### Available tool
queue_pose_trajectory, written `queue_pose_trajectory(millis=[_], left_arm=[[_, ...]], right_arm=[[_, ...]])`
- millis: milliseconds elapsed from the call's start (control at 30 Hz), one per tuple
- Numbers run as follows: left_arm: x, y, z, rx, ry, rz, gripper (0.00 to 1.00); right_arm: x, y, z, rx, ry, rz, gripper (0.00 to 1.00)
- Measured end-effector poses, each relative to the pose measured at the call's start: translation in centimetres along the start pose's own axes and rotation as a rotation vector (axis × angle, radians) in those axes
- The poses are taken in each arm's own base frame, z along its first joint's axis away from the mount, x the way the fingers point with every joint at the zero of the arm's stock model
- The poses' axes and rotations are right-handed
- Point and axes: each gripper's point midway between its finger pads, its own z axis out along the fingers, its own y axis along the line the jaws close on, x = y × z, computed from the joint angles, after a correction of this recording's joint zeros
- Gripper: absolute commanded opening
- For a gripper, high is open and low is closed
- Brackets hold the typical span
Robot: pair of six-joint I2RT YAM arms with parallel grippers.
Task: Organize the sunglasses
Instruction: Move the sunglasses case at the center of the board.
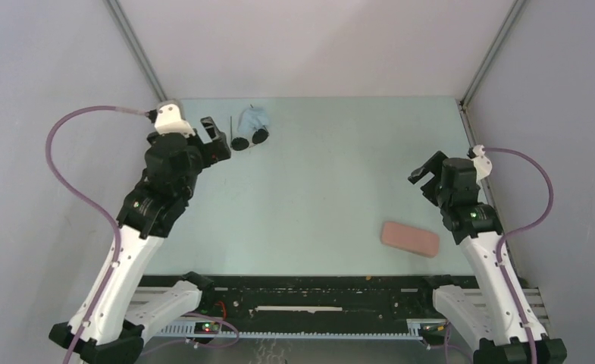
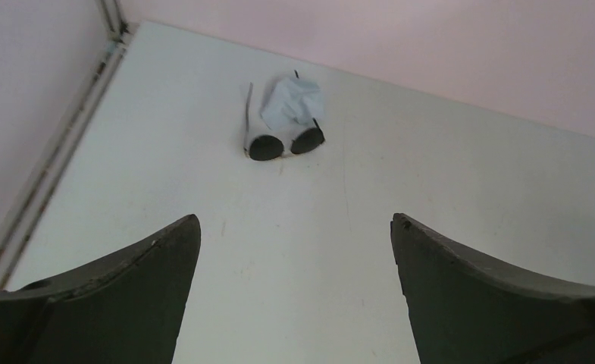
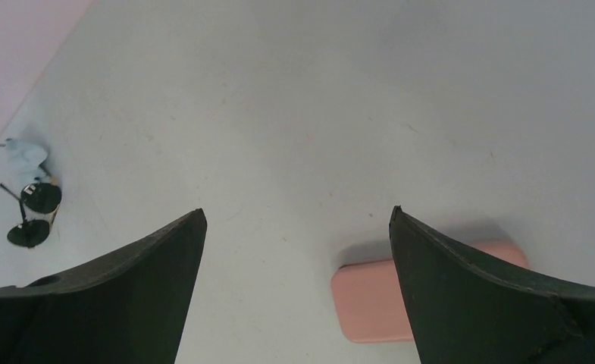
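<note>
Currently both jaws stand fully spread, left gripper [image 1: 214, 133] and right gripper [image 1: 424, 171], each holding nothing. Pink case [image 1: 409, 238] near right. Blue cloth [image 1: 255, 117] far-left; sunglasses [image 1: 248, 139] against it, just ahead of left gripper. Suggest: descend low, pinch bridge, avoid cloth.

Plain panels closed the space in on three sides. The back wall [image 1: 317, 45] was pale grey-white and bare, and looked faintly pink in the wrist views. The left wall [image 1: 29, 68] and right wall [image 1: 574, 68] were the same matte grey. Two metal posts, the left post [image 1: 133, 45] and the right post [image 1: 493, 49], slanted down to the far corners of the table [image 1: 332, 205]. The tabletop was pale mint-white and smooth, with a few faint scuffs. A black rail [image 1: 317, 292] ran along its near edge, with a slotted light-grey tray [image 1: 317, 331] just below that. The light was even and diffuse, and the shadows were soft and short.
</note>
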Motion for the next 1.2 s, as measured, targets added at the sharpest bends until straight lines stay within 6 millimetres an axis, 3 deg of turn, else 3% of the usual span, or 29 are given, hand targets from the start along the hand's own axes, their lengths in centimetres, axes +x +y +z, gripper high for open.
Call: queue_pose_trajectory(millis=[100,200,267,333,433,533,700,1200], left_arm=[[2.2,-1.4,1.4,0.037,0.076,-0.011,1.00],[5.3,-3.4,3.3,0.097,0.196,0.001,1.00],[7.6,-4.4,4.2,0.129,0.273,0.011,1.00],[9.2,-5.1,4.3,0.164,0.328,0.011,1.00],[9.6,-5.9,4.1,0.207,0.351,0.000,1.00],[9.6,-6.4,4.0,0.235,0.354,-0.006,1.00],[11.5,-6.6,4.0,0.260,0.397,-0.001,1.00],[12.7,-6.6,4.3,0.259,0.424,0.030,1.00]], right_arm=[[2.3,-1.7,1.6,0.083,0.088,0.095,1.00],[6.8,-3.7,2.7,0.205,0.225,0.156,1.00],[10.3,-5.0,2.3,0.299,0.305,0.191,0.99],[12.5,-5.8,1.5,0.361,0.345,0.219,0.98],[14.6,-6.6,0.4,0.444,0.368,0.301,0.94],[15.3,-7.6,-0.1,0.548,0.358,0.432,0.95],[16.2,-9.5,-0.1,0.689,0.352,0.562,0.97],[15.7,-11.0,1.4,0.768,0.326,0.702,0.98]])
